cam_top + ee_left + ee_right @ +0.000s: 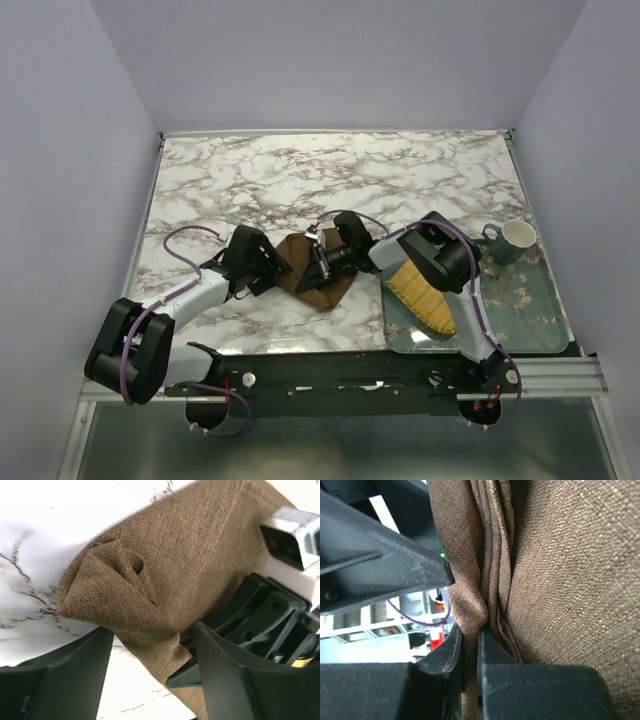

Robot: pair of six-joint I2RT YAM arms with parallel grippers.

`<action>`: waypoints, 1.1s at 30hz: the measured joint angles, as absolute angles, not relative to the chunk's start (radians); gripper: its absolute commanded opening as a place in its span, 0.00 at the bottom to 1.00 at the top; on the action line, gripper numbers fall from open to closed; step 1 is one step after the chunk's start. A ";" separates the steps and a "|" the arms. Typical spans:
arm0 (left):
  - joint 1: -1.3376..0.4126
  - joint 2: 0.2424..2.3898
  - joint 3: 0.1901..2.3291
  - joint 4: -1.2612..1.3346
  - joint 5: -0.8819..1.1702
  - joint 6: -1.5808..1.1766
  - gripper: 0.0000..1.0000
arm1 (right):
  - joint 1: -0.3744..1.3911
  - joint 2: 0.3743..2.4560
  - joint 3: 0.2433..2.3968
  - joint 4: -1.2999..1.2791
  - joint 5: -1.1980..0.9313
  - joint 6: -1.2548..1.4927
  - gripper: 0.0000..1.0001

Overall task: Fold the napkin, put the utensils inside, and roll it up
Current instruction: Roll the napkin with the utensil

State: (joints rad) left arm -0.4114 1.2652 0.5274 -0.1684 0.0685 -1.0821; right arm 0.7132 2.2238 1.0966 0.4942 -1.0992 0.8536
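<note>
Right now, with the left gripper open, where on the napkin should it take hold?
Probably the bunched, folded-over corner of the napkin, which lies between the open fingers of the left gripper. Come in from the bare table side: the layers stack thick there, and the right gripper pinches another fold.
</note>
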 measured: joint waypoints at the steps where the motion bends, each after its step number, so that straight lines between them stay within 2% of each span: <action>1: -0.411 1.269 0.527 -0.167 0.066 -1.098 0.58 | 0.713 2.226 1.091 0.518 -1.102 0.877 0.01; 2: -0.411 1.273 0.527 -0.165 0.064 -1.106 0.56 | 0.712 2.230 1.088 0.535 -1.105 0.893 0.01; 3: -0.411 1.279 0.528 -0.164 0.060 -1.108 0.47 | 0.711 2.233 1.086 0.550 -1.108 0.910 0.01; 4: -0.411 1.290 0.528 -0.165 0.054 -1.115 0.42 | 0.710 2.236 1.085 0.561 -1.110 0.921 0.00; 8: -0.413 1.302 0.532 -0.173 0.034 -1.103 0.34 | 0.706 2.245 1.087 0.581 -1.118 0.946 0.01; 9: -0.413 1.301 0.532 -0.174 0.028 -1.095 0.28 | 0.706 2.246 1.093 0.563 -1.120 0.932 0.03; 11: -0.415 1.301 0.533 -0.173 0.019 -1.086 0.22 | 0.706 2.246 1.112 0.515 -1.121 0.899 0.06; 12: -0.416 1.300 0.535 -0.170 0.016 -1.082 0.10 | 0.706 2.246 1.132 0.458 -1.119 0.854 0.09; 14: -0.419 1.299 0.542 -0.170 0.010 -1.071 0.04 | 0.708 2.245 1.164 0.384 -1.112 0.787 0.13; 16: -0.422 1.298 0.546 -0.167 0.007 -1.062 0.00 | 0.712 2.241 1.198 0.287 -1.095 0.699 0.22; 18: -0.427 1.298 0.549 -0.168 0.005 -1.061 0.00 | 0.716 2.220 1.234 0.157 -1.051 0.598 0.34; 24: -0.437 1.314 0.599 -0.237 0.000 -1.060 0.00 | 0.735 2.107 1.279 -0.147 -0.845 0.416 0.55; 30: -0.440 1.363 0.659 -0.314 0.001 -1.063 0.00 | 0.815 1.962 1.339 -0.367 -0.518 0.319 0.71; 33: -0.440 1.386 0.687 -0.342 0.001 -1.067 0.00 | 0.913 1.892 1.338 -0.397 -0.342 0.308 0.73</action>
